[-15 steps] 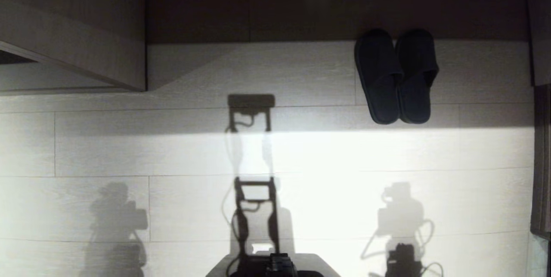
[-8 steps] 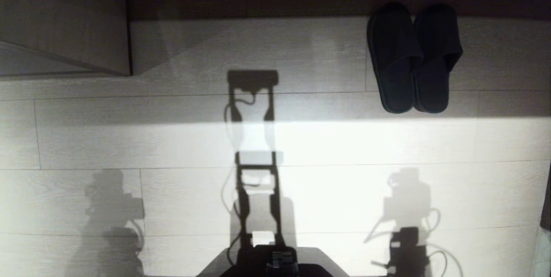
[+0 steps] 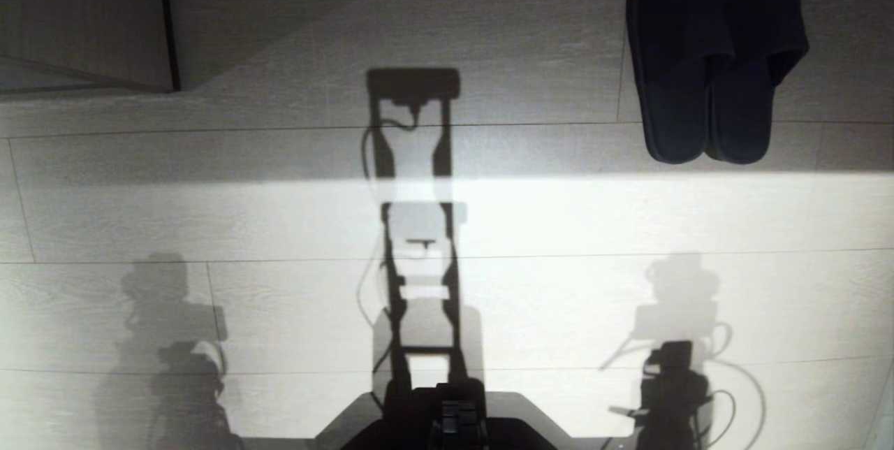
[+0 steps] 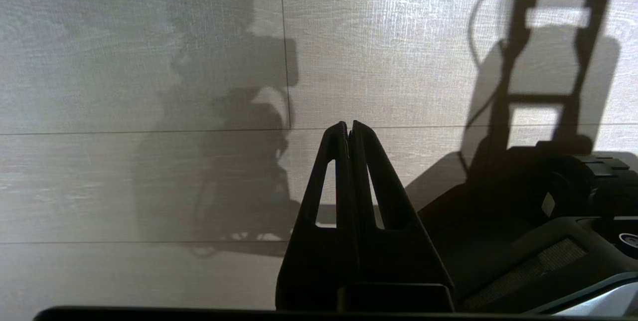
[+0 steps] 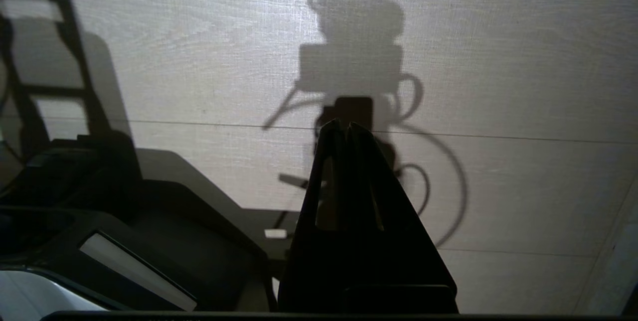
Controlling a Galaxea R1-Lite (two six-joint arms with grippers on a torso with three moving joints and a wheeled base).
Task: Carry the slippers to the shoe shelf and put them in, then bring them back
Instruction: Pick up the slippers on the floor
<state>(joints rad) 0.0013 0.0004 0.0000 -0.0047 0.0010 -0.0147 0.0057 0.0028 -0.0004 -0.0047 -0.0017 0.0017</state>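
Both arms hang parked over the pale plank floor (image 3: 531, 226) — the left gripper (image 4: 349, 129) and the right gripper (image 5: 341, 126) each point down with fingers pressed together, holding nothing. The slippers (image 3: 716, 59) lie side by side on the floor at the far right, well apart from both grippers — toes toward a dark recess.

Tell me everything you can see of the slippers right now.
The slippers are a pair of flat, dark, soft-looking fabric slippers with closed rounded toes and open backs. They lie side by side on the pale wood-grain floor, sides touching or slightly overlapping, toes pointing away from the robot and partly lost in the dark band at the top of the head view, heels toward it. They sit at the upper right, in shadow just beyond the bright strip of light. Nothing else touches them; no gripper is near.
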